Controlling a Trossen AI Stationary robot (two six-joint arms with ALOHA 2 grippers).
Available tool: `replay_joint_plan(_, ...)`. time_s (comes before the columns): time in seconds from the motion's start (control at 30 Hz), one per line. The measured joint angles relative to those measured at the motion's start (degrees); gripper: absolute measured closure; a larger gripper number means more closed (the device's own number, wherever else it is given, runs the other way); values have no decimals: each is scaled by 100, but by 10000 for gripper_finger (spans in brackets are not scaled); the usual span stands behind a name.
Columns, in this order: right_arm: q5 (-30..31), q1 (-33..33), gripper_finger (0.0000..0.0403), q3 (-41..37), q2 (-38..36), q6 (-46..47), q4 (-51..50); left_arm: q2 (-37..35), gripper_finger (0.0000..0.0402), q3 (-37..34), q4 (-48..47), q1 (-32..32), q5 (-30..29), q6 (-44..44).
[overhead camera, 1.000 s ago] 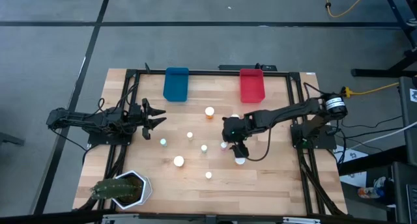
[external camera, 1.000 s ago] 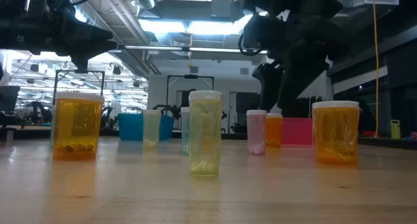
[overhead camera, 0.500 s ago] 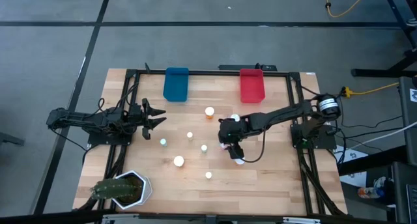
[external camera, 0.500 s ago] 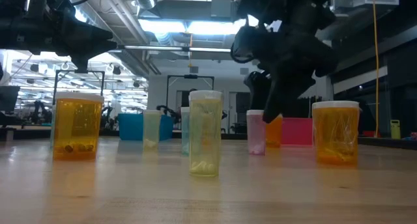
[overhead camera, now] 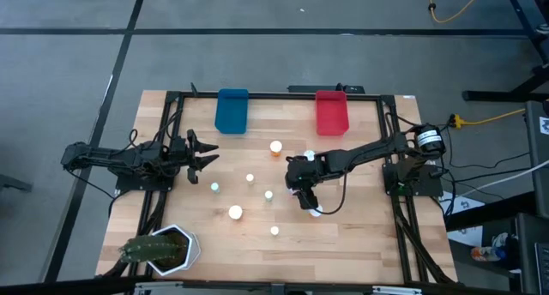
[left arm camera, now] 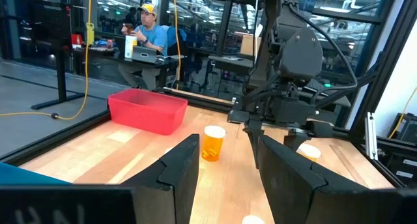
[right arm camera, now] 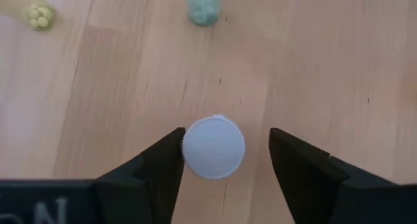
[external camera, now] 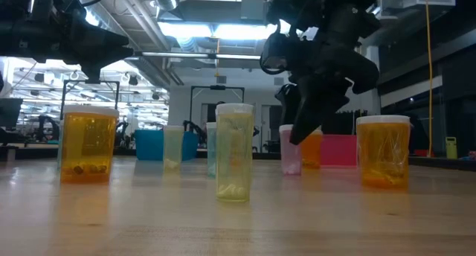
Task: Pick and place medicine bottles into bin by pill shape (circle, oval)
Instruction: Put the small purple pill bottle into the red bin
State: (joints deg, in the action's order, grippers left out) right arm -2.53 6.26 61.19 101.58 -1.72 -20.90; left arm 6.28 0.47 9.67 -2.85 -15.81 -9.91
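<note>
Several small white-capped bottles stand upright on the wooden table [overhead camera: 360, 235], among them an amber one [overhead camera: 276, 147] and pale ones [overhead camera: 250, 178] [overhead camera: 235, 213]. My right gripper [overhead camera: 302, 192] is open, pointing down over a pale pink bottle [external camera: 289, 150]. In the right wrist view its fingers stand on either side of that bottle's round white cap [right arm camera: 214, 147]. My left gripper [overhead camera: 208, 159] is open and empty above the table's left part, pointing toward the right. My right gripper stands around the pink bottle's cap from above. One finger [right arm camera: 171, 160] is right beside the cap's rim and the other [right arm camera: 290, 162] stands clear of it. I cannot tell whether the near finger touches the cap. The bottle stands upright on the table.
A blue bin [overhead camera: 232, 111] and a red bin [overhead camera: 332, 112] stand at the far edge. A green plant in a white pot [overhead camera: 159, 250] is at the near left corner. Another bottle [overhead camera: 316, 212] stands just nearer than my right gripper. A person sits beyond the table [left arm camera: 146, 35].
My right gripper has gone a little toward the table's left edge and down, coming over the pale pink bottle, which has kept still. My left arm has kept still.
</note>
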Motion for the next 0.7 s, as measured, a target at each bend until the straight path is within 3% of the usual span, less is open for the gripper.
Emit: replay_joint_plan(0.7, -4, 2, 284, 0, -2, 0, 48, 0, 255, 0, 2, -2, 0, 0)
